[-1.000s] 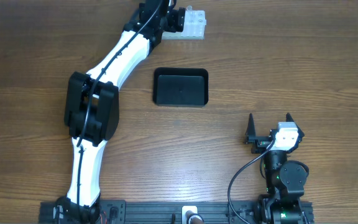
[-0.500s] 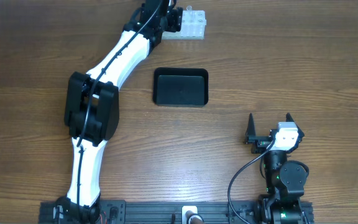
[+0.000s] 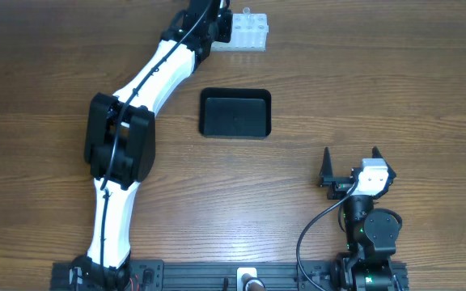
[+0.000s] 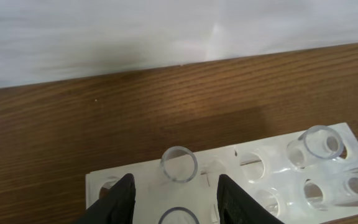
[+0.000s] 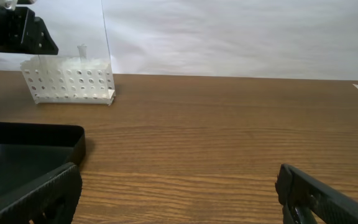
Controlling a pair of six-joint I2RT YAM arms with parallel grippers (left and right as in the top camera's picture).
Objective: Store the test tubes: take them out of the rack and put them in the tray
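Top view, left arm covers rack's end

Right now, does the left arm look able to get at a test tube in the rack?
Probably yes. The left claw hangs open over the rack, with a test tube standing between its fingers, and nothing seems to block the way down.
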